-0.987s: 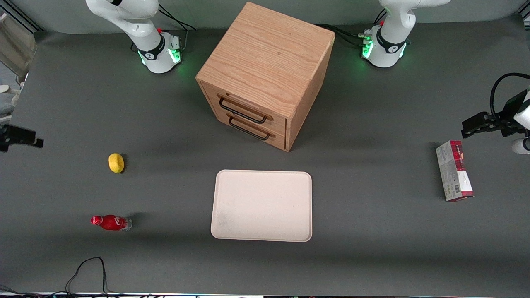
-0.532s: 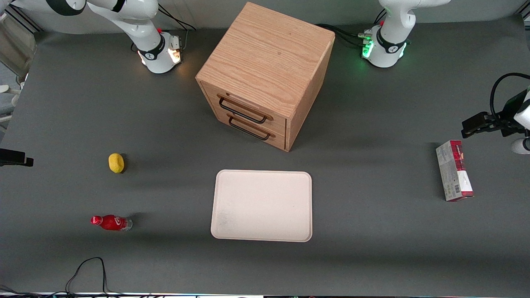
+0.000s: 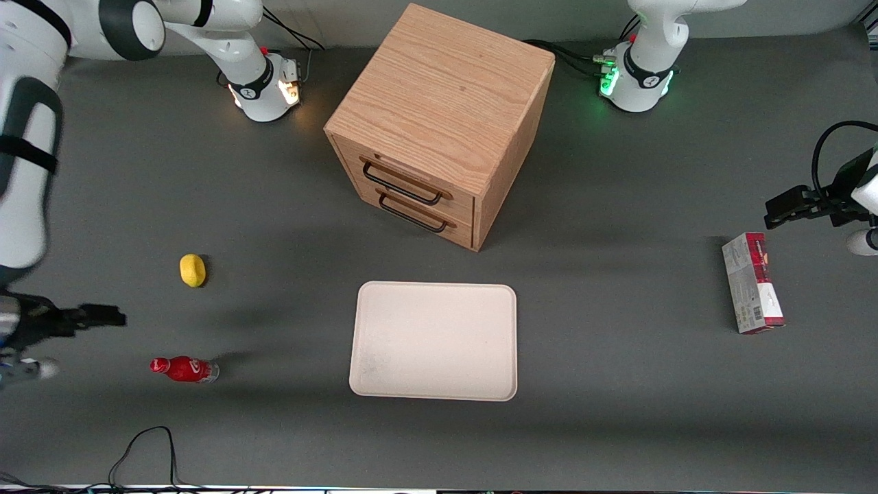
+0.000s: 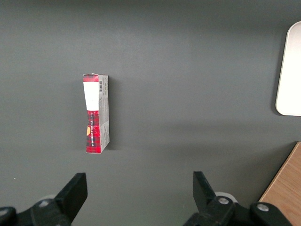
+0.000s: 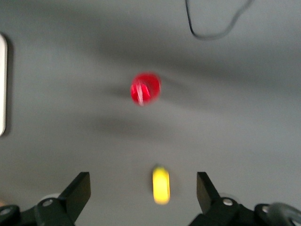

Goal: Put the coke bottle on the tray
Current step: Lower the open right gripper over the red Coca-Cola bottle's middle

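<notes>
I have swung in over my end of the table. The tray lies bare in front of the cabinet. The bottle stands upright well apart from it, nearer the camera than the lemon. My gripper hangs above both, jaws apart, empty. The approach has only begun.

Dark grey matte table fills nearly the whole front view. A pale grey wall strip runs along its edge farthest from the front camera. A light oak two-drawer cabinet sits mid-table near that edge, turned at an angle. Both drawers are shut (black wire handles). Thin black cable loop at the near edge, working arm's end. Light is soft, shadows diffuse.
</notes>
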{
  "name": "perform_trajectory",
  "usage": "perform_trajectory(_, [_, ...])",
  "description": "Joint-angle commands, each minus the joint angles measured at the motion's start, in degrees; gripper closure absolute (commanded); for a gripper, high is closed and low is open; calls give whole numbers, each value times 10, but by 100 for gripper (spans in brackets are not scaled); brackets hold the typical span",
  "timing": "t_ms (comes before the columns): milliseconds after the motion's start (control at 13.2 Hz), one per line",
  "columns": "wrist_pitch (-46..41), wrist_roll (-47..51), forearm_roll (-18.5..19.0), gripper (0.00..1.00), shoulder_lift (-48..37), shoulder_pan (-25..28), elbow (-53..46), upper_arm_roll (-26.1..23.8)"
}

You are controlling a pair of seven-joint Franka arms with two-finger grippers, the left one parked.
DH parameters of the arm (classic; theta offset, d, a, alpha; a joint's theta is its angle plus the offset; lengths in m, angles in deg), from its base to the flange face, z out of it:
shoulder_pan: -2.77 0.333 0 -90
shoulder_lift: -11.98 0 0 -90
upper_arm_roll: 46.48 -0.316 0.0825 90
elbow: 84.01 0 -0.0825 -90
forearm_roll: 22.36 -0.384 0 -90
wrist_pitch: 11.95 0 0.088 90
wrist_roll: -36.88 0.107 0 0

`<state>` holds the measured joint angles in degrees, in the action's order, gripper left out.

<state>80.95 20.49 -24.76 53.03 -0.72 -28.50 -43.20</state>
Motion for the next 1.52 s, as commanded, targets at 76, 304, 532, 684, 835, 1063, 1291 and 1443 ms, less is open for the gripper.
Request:
perform_trajectory(76, [141, 33, 31, 0, 14, 31, 52, 3])
perform_trajectory(304, [147, 27, 36, 0, 23, 30, 53, 3])
perform_trajectory(532, [185, 26, 32, 0, 32, 27, 75, 3])
perform_trajectory(684, [245, 28, 30, 0, 28, 25, 133, 3])
perform_trajectory(835, [258, 27, 30, 0, 26, 25, 151, 5])
perform_trajectory(1063, [257, 27, 30, 0, 25, 24, 153, 6])
perform_trajectory(1291, [251, 27, 30, 0, 21, 24, 153, 7])
perform_trajectory(1443, [247, 35, 30, 0, 17, 26, 154, 7])
